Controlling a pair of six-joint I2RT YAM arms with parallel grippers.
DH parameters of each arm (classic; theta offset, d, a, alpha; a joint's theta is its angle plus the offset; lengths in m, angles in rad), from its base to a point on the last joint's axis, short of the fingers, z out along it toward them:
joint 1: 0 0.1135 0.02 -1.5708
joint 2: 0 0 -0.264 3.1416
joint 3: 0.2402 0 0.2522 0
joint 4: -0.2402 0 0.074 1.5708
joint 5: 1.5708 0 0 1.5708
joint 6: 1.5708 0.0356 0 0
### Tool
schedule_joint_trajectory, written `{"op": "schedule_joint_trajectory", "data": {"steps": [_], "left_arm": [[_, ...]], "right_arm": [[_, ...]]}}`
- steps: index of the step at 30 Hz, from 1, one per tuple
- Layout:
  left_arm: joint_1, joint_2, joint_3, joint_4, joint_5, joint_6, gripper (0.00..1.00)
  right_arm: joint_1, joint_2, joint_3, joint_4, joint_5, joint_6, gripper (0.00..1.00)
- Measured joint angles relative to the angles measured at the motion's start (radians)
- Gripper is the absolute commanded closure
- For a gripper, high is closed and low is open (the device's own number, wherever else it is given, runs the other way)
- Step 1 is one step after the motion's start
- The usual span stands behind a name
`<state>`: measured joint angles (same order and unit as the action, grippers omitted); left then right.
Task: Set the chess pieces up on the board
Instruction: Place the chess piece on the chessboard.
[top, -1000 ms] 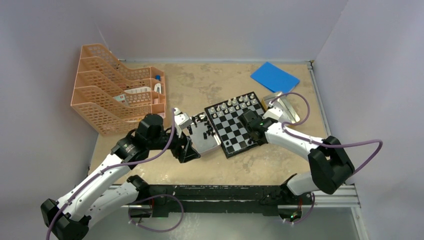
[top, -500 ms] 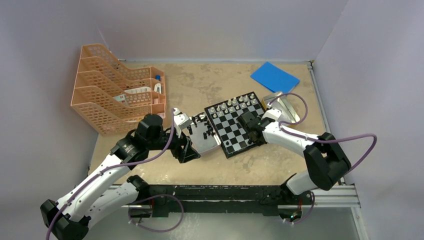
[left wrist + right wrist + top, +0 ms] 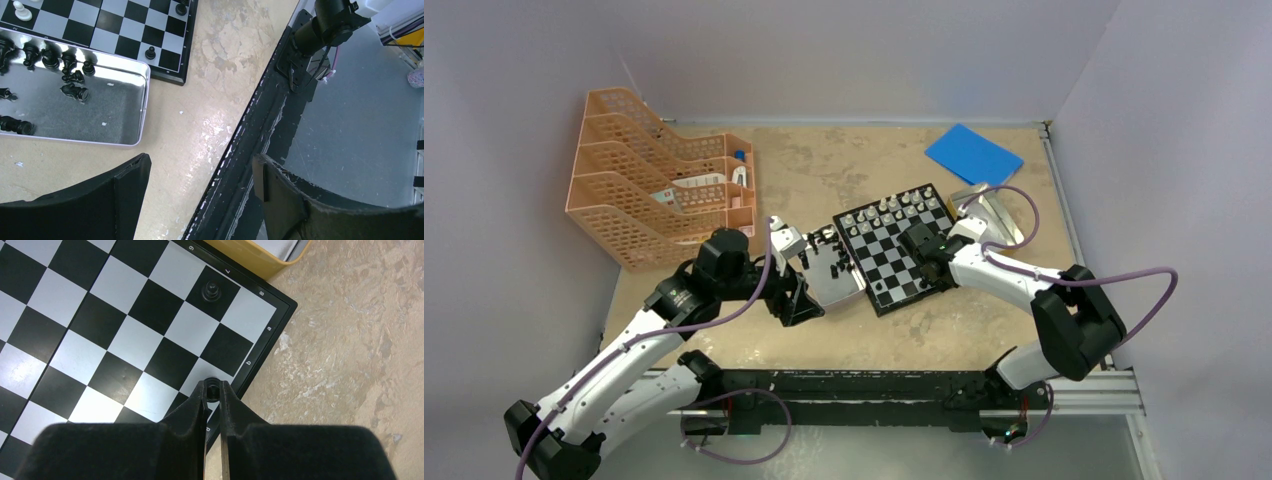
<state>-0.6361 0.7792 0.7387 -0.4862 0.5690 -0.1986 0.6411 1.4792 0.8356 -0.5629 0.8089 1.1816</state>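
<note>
Left wrist view: silver tin touching board along one side, holds several black pieces, some toppled. Lone black pawn upright on board near tin. Arms: left gripper spread wide, empty, hanging over table's near edge beside tin. Right wrist view: right gripper low at board's edge, fingers clenched on small black piece.

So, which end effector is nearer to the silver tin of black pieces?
Left. The left end effector hangs open just beside the tin; the right end effector is at the board's opposite edge, shut on a black piece.
</note>
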Motion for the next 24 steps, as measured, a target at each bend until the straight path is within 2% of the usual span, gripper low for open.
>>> {"op": "schedule_joint_trajectory", "data": {"steps": [6,24], "left_arm": [[0.0,-0.005,-0.001,0.0,0.0,0.0,0.26],[0.0,0.003,-0.001,0.0,-0.001,0.0,0.26]], "right_arm": [[0.0,0.007,0.0,0.005,0.006,-0.008,0.87],[0.0,0.002,0.0,0.019,-0.012,-0.019,0.76]]}}
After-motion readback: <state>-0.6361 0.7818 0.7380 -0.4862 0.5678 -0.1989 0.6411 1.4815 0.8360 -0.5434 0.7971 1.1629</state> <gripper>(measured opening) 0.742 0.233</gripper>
